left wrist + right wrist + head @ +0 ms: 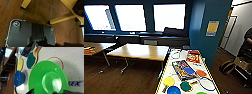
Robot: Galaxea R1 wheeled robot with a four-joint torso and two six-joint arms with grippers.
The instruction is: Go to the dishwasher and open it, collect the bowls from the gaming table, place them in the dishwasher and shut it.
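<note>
The gaming table (166, 65), white-topped with a yellow and black edge, fills the lower middle of the head view. Round bowls lie on it: blue (173, 90) at the near end, green (201, 93) at the frame's edge, with a blue paddle (189, 70) and an orange one (201, 73) farther along. A yellow round piece (168, 80) may be a bowl or a paddle. In the right wrist view the green bowl (48, 78) sits large and close on the white top, with the blue bowl (19, 78) beside it. The dishwasher is out of view.
A green paddle (185, 86), a blue-rimmed racket (206, 83) and game boxes (193, 56) share the table. Wooden-topped tables (140, 51) stand to the left and a teal wall corner (206, 35) to the right. A person (247, 37) and a bag (226, 67) are at the right. Wooden legs (61, 20) cross the brown floor.
</note>
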